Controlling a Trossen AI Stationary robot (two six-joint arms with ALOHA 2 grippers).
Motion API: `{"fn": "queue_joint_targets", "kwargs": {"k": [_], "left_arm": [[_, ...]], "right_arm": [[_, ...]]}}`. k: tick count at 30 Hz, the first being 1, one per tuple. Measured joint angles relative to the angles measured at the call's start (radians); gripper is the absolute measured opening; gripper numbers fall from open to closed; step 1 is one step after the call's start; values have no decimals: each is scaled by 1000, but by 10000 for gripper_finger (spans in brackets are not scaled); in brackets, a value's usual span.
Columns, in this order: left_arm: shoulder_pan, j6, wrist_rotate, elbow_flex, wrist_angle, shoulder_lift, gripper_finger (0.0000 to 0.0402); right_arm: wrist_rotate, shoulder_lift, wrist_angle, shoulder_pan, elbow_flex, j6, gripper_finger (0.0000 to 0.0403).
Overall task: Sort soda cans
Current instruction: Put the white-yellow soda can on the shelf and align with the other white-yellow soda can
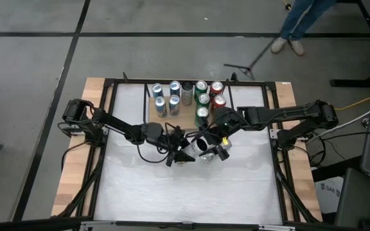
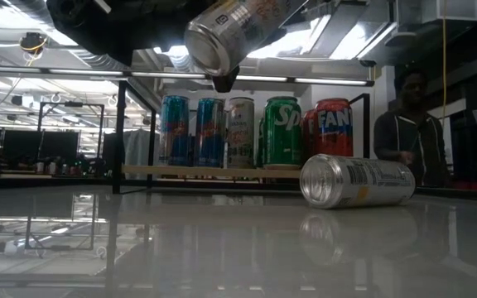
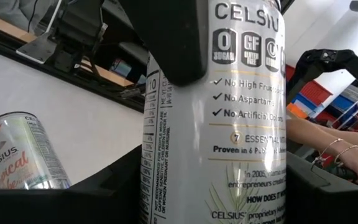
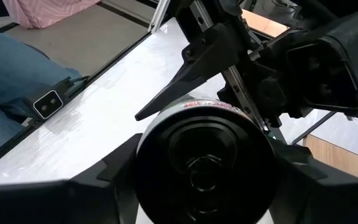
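The left hand is clamped on a silver can, holding it in the air above the middle of the tabletop, tilted, as the low view shows. The right hand meets it from the other side: its wrist view looks straight at the can's round end, with a finger on each side, but whether those fingers press the can yet I cannot tell. This looks like a handover, and the risk lies there. If the left hand lets go before the right has a firm hold, the smooth can may slip and drop. If both pull at once, it may twist out. The two hands sit very near each other and could knock together.

A second silver can lies on its side on the tabletop just below and could roll if struck. The sorted cans stand in rows on a wooden board at the far edge: blue-and-silver, silver, green, red.

The tabletop is white, glossy and reflective, so a dropped can would likely slide. Beyond it a person sits close by, and another stands on the grey floor
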Motion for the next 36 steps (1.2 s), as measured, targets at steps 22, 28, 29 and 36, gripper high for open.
{"fn": "queue_joint_targets", "kwargs": {"k": [22, 28, 29, 36], "left_arm": [[4, 27, -49, 2, -2, -1, 347], [6, 50, -82, 2, -41, -2, 367], [8, 55, -86, 2, -57, -2, 367], [9, 92, -92, 2, -175, 0, 364]], "right_arm": [[-1, 3, -3, 0, -1, 60, 246], [2, 3, -19, -1, 0, 117, 246], [7, 3, -36, -1, 7, 127, 246], [96, 1, -171, -1, 88, 134, 246]]}}
